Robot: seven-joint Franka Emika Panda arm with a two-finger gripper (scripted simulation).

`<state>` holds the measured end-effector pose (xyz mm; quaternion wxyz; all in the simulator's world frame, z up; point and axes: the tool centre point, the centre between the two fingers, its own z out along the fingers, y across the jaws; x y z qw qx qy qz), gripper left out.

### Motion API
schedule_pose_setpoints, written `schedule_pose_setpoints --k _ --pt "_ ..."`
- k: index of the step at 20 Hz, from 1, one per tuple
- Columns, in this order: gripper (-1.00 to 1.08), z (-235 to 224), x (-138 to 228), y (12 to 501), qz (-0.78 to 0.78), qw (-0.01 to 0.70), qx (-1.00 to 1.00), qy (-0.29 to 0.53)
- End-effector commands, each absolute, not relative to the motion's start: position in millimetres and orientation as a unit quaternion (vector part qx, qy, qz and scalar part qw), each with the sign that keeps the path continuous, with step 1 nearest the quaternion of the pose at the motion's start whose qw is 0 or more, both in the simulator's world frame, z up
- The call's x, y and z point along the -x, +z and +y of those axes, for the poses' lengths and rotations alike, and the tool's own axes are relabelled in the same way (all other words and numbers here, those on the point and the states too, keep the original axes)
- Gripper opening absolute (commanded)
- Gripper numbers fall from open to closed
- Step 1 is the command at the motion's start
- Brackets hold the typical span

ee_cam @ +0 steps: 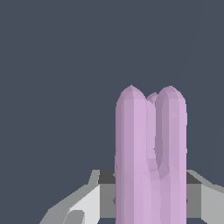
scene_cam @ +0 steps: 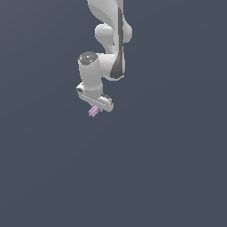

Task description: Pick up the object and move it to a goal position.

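Observation:
The object (scene_cam: 93,111) is a small pale lilac-pink bar that sticks out from under the white hand of the arm in the exterior view. My gripper (scene_cam: 95,107) is shut on it, and the fingertips themselves are hidden by the hand. In the wrist view the object (ee_cam: 151,157) fills the middle as two rounded sticks joined along a groove, standing lengthwise away from the camera. Grey fingers (ee_cam: 83,205) flank its base on both sides. No goal position marker is in view.
The white arm (scene_cam: 108,44) reaches in from the top of the exterior view. Around it is only a plain dark blue-grey surface (scene_cam: 168,168), with no other objects or edges in sight.

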<state>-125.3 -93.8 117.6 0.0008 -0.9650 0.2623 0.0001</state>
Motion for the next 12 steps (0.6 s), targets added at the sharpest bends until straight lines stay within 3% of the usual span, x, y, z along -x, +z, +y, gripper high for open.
schedule_pose_setpoints --k 1,12 --pt "-1.00 -107 134 124 0.262 0.001 0.965 0.000" --pt "-1.00 -122 140 132 0.262 0.000 0.965 0.000"
